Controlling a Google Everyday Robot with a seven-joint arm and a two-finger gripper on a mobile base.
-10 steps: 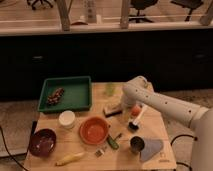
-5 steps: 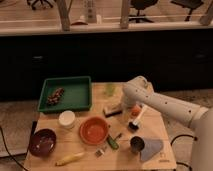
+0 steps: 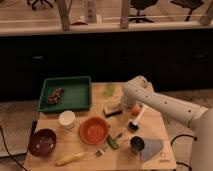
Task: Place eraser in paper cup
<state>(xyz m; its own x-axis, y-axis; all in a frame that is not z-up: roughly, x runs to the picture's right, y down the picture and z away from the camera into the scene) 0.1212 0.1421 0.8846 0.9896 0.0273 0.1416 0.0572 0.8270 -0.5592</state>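
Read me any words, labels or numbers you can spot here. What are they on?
No text here can be read.
A small mark on the table corner: too small to read.
The paper cup and eraser: no lettering visible.
The end effector, over the table beside the eraser: no label visible.

An office-like robot lab — wheeled office chairs (image 3: 143,6) behind a dark counter (image 3: 100,55), the arm's hand (image 3: 129,107) low over a cluttered table (image 3: 155,131).

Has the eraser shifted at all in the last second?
No. The eraser sits where it was, in front of the green cup, the claw hanging just right of it.
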